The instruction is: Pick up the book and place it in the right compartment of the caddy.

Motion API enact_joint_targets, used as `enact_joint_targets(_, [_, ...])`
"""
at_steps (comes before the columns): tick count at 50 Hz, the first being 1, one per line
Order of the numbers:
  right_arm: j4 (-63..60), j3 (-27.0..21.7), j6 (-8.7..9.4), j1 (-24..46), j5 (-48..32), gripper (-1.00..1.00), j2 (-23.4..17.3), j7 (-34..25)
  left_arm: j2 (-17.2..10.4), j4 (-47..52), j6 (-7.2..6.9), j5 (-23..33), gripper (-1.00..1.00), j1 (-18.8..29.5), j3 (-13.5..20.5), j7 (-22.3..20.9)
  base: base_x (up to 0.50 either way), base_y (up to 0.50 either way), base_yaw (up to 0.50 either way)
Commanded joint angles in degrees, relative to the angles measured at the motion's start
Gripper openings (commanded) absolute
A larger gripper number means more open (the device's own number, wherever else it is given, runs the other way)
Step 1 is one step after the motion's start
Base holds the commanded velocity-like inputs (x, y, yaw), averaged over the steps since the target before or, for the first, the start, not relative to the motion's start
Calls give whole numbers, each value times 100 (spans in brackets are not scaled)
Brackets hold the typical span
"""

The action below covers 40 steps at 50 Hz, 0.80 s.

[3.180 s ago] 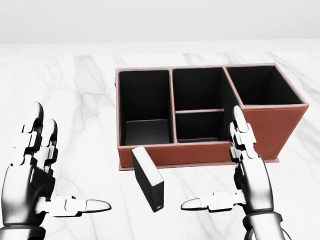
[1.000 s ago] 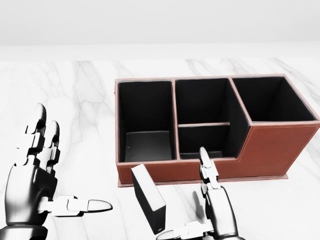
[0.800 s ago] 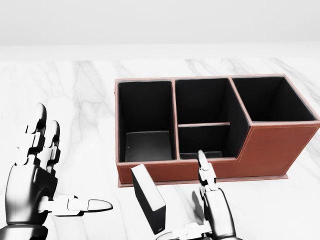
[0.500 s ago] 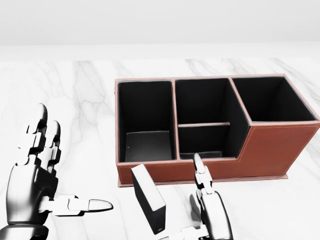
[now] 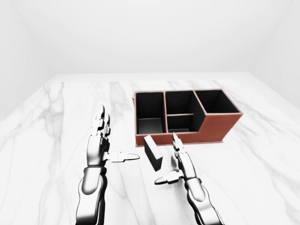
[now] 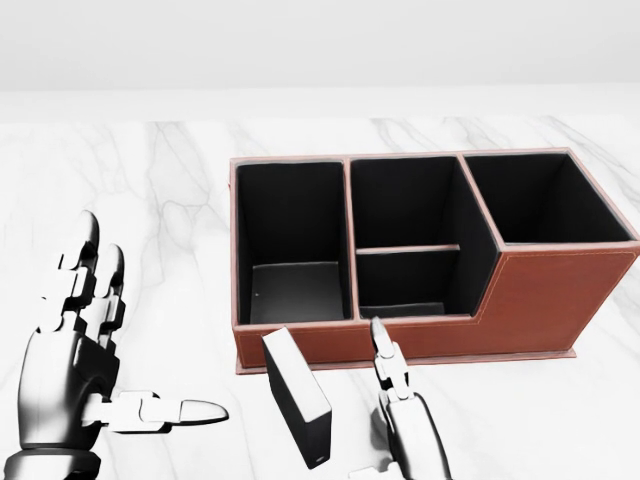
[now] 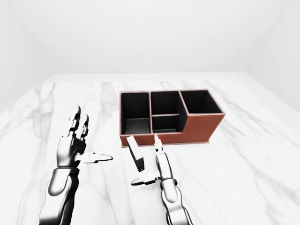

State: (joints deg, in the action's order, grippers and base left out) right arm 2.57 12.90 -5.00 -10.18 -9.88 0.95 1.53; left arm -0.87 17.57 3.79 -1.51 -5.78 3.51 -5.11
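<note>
The book (image 6: 297,410) is a dark slab standing on its edge on the marble, just below the caddy's left end in the head view. The caddy (image 6: 540,295) is brown leather with black insides; its right compartment (image 6: 548,200) is the tallest and holds nothing. My right hand (image 5: 167,160) is open just right of the book, fingers pointing up toward the caddy and thumb stretched under the book's near end. I cannot tell whether it touches. My left hand (image 6: 145,330) is open at the left, well apart from the book.
The caddy also has a left compartment (image 6: 292,235) and a divided middle one (image 6: 405,240), all showing only black lining. White marble tabletop (image 5: 56,117) spreads wide on every side, with a plain white wall beyond.
My right hand has slid left and lower in the head view, closing in on the book's right side. Book, caddy and left hand have stayed put over the last second.
</note>
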Motion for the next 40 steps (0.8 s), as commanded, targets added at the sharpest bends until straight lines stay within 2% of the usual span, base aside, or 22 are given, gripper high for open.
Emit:
enact_joint_targets(1, [174, 96, 0, 52, -36, 100, 15, 47, 0, -52, 32, 11, 100, 6, -15, 3, 0, 0, 0])
enact_joint_targets(31, [1271, 184, 0, 441, -472, 100, 238, 199, -4, -101, 14, 5, 100, 52, -21, 13, 0, 0, 0])
enact_joint_targets(40, [1440, 191, 0, 496, -463, 100, 287, 140, -5, -137, 53, 9, 100, 39, -23, 9, 0, 0, 0])
